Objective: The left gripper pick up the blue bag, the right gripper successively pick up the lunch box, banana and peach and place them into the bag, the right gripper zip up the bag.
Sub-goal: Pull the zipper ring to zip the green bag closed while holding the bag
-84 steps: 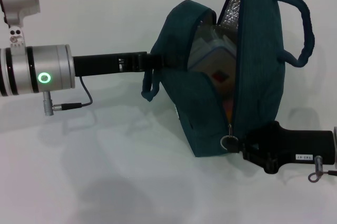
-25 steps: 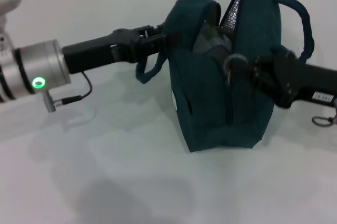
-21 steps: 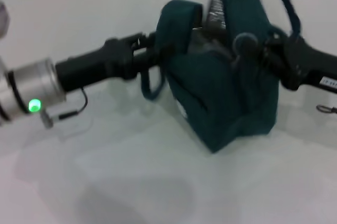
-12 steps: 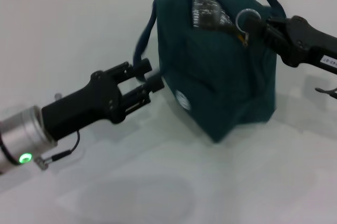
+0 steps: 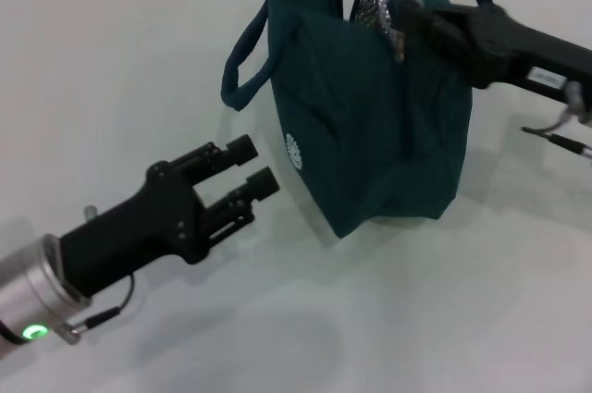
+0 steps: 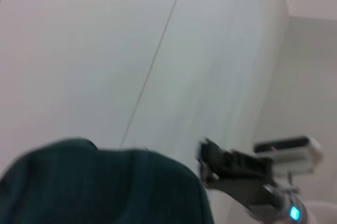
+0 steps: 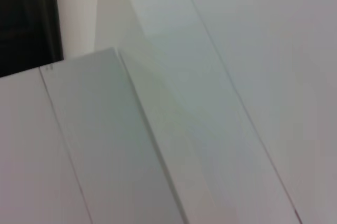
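Black-fingered, the left gripper (image 5: 248, 165) hangs well above the white table (image 5: 111, 69) with its jaws parted and nothing between them, just beside the blue bag (image 5: 370, 125) but clear of it. On the bag's far upper side, the right gripper (image 5: 407, 23) is pinched on the metal zipper ring (image 5: 400, 6). Silver lining shows in the narrow unzipped gap.

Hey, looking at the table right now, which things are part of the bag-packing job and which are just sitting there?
Part of the job:
- blue bag, standing on the table
- right gripper, at the bag's top by the zipper ring
- left gripper, open, clear of the bag

Just there:
- white table
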Controlling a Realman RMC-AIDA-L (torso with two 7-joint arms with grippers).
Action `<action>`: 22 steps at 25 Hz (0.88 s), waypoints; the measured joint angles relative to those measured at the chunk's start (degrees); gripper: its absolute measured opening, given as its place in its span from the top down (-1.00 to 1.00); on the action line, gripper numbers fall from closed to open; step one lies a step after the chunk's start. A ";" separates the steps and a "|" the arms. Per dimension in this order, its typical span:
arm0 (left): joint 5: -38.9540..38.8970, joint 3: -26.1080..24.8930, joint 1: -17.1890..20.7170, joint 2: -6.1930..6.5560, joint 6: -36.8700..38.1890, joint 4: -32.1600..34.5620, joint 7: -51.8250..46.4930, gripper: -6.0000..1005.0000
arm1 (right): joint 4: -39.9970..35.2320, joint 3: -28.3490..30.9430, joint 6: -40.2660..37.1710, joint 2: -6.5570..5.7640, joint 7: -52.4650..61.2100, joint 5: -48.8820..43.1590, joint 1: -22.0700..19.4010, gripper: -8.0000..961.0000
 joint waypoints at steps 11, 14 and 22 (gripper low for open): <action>-4.53 -0.10 -7.22 -0.96 -5.67 -16.34 14.61 -0.05 | 2.27 -5.64 4.78 0.10 0.74 -0.16 5.70 0.97; -5.23 -0.51 -7.44 -0.98 -6.38 -16.78 15.25 -0.06 | 2.25 -5.64 4.78 0.12 0.76 0.01 5.70 0.97; -9.25 -0.97 -7.45 -1.00 -7.24 -18.40 19.33 -0.06 | 2.26 -5.66 4.26 0.30 0.76 -0.07 5.65 0.97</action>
